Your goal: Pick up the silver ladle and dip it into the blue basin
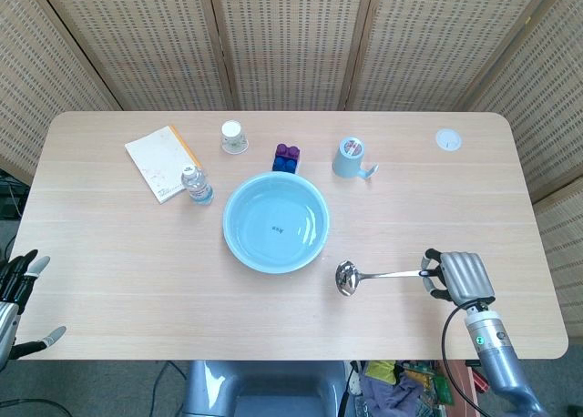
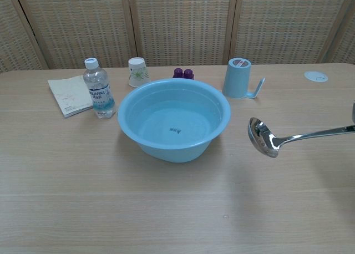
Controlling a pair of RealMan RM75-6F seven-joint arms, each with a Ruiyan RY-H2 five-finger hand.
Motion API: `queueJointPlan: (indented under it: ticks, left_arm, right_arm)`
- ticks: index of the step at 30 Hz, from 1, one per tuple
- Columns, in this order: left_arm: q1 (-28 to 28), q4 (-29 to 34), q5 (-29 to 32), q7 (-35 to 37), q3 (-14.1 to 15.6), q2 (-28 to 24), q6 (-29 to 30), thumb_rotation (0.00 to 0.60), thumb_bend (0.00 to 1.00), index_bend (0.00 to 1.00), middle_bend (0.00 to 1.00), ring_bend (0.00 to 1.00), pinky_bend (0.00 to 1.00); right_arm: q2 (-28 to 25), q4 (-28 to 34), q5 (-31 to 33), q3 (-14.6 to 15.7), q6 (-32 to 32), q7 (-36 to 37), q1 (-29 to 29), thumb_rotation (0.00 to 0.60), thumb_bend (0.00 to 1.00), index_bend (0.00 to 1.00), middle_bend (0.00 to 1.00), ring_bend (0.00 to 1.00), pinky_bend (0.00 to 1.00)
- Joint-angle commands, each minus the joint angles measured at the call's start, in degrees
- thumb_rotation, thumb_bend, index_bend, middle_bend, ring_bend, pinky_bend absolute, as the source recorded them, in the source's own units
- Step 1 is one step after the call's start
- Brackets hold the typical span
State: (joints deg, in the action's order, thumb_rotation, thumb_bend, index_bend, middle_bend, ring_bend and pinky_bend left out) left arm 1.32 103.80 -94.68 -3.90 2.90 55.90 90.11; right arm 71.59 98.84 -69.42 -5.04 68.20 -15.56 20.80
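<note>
Gripping the far end of the silver ladle's handle, the right hand [image 1: 460, 277] sits near the front right of the worktop [image 1: 109, 271], fingers curled around the metal. The one silver ladle [image 1: 373, 276] hangs level in the air, clear of the worktop, its bowl pointing toward the blue basin [image 1: 276, 223] and just beside the basin's right rim, not inside it. In the chest view the ladle's bowl [image 2: 262, 136] casts a faint shadow on the wood below.

One blue basin stands at the centre; it looks to hold clear water, with a small dark mark on its floor. Behind it are two small purple pieces [image 1: 287, 151] set on a blue block. To their right stands one pale blue mug [image 1: 350, 157], mouth down. One white paper cup [image 1: 233, 137] stands upside down, one capped water bottle [image 1: 196, 185] stands upright, and one notepad [image 1: 162, 162] lies flat. One white disc [image 1: 447, 140] lies far right.

The left hand [image 1: 20, 280] rests off the worktop's left edge, fingers spread, holding nothing.
</note>
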Motion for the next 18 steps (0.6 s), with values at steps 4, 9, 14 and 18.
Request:
queueJointPlan:
  ticks: [4,9,14,18]
  left_arm:
    - [0.02,-0.01,0.18,-0.22,-0.16,0.11,0.15,0.600,0.00,0.00,0.00,0.00,0.00]
    - [0.03,-0.10,-0.14,-0.85,-0.12,0.43,0.23,0.600,0.00,0.00,0.00,0.00,0.00]
    - [-0.24,-0.09,0.15,-1.66,-0.26,0.86,-0.30,0.600,0.00,0.00,0.00,0.00,0.00]
    - [-0.77,0.00,1.54,-2.11,-0.81,1.09,-1.30,0.600,0.00,0.00,0.00,0.00,0.00]
  right_arm:
    - [-3.04,6.67,2.28,-2.58,-0.95,-7.72,2.98,0.600,0.72,0.71,0.92,0.93,1.00]
    - [-3.98,10.64,7.97,-5.26,-2.48,-14.87,6.53,0.600,0.72,0.71,0.92,0.93,1.00]
    - [-2.91,14.57,21.27,-10.30,-4.01,-26.87,14.96,0.600,0.72,0.71,0.92,0.93,1.00]
    - [0.65,13.65,32.52,-13.44,-2.49,-35.42,22.41,0.600,0.72,0.71,0.92,0.93,1.00]
